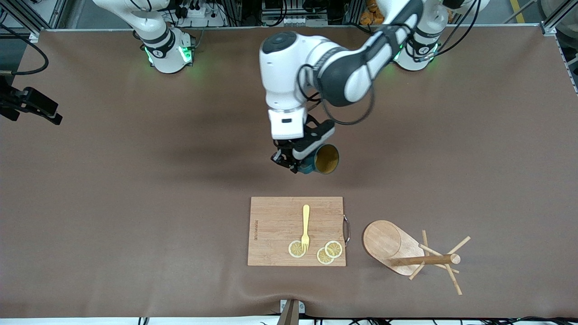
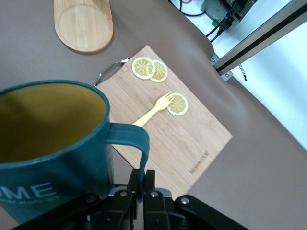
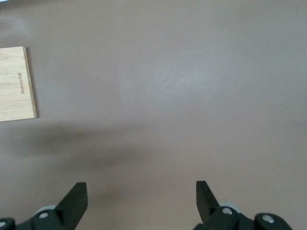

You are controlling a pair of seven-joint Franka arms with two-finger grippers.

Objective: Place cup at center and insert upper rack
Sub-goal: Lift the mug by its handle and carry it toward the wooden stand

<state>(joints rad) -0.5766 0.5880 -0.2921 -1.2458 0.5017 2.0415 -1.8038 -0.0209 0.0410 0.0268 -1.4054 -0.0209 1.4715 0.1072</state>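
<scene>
Two arms are showing in the front view, and we are seeing the left tool (image 1: 289, 163) hanging in the air over the bare brown bench (image 1: 135, 180), above the stretch just farther from the camera than the cutting board (image 1: 275, 216). It is pinching the cup (image 1: 324, 160) by its handle, the cup tipped so its yellowish mouth is facing sideways toward the left arm's end. On the board a yellow fork (image 1: 305, 228) is lying with its tines on one of three lemon slices (image 1: 333, 248). The upper rack (image 1: 408, 250) is standing upright beside the board, toward the left arm's end, post and pegs up in the air.

In the left wrist view we are looking past the cup (image 2: 53, 148), its loop handle (image 2: 136, 143) clamped between the fingers (image 2: 152, 184) pressed together on it. Below are the board (image 2: 192, 139), the fork (image 2: 154, 111), the slices (image 2: 144, 67) and the rack's oval base (image 2: 84, 24).

In the right wrist view the right tool (image 3: 141, 201) is waiting with fingers (image 3: 74, 201) spread wide, holding nothing, over bare bench (image 3: 182, 86), with a corner of the board (image 3: 17, 84) in sight.
</scene>
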